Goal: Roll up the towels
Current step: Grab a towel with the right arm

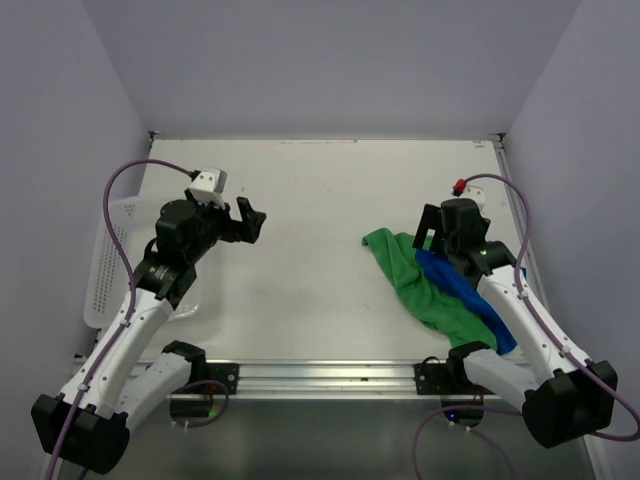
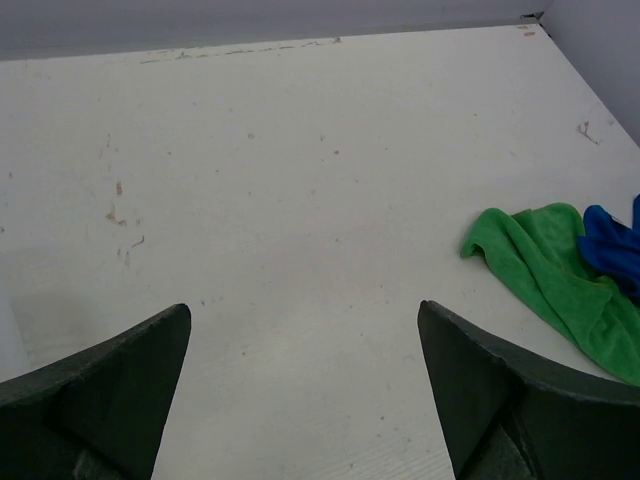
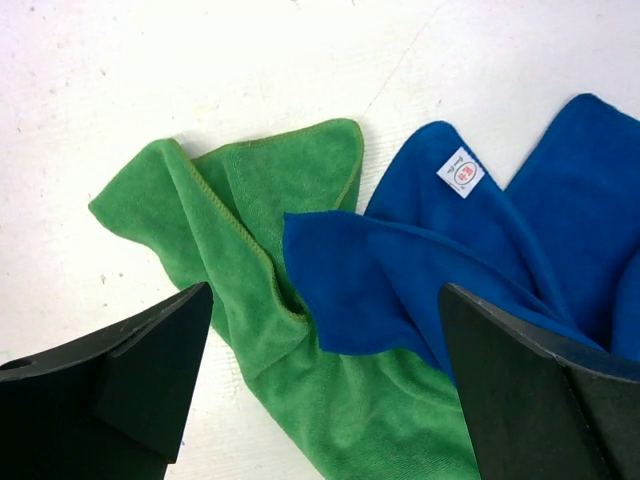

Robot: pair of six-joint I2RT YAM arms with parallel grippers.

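Towels [image 1: 435, 295] lie in one crumpled heap on the right side of the table [image 1: 320, 190], not rolled yet. Green towel [image 3: 240, 240] lies under; blue towel [image 3: 400, 270] overlaps it, so I'd separate them first. Right gripper [image 3: 325, 290] hovers over the overlap, fingers wide, holding nothing. Left gripper [image 2: 305, 320] is well apart over bare tabletop, also wide and empty.

Robotics lab bench, white table [image 1: 310, 190], plain pale enclosure walls [image 1: 330, 60], aluminium mounting rail [image 1: 330, 375], cabled arms [image 1: 135, 315].
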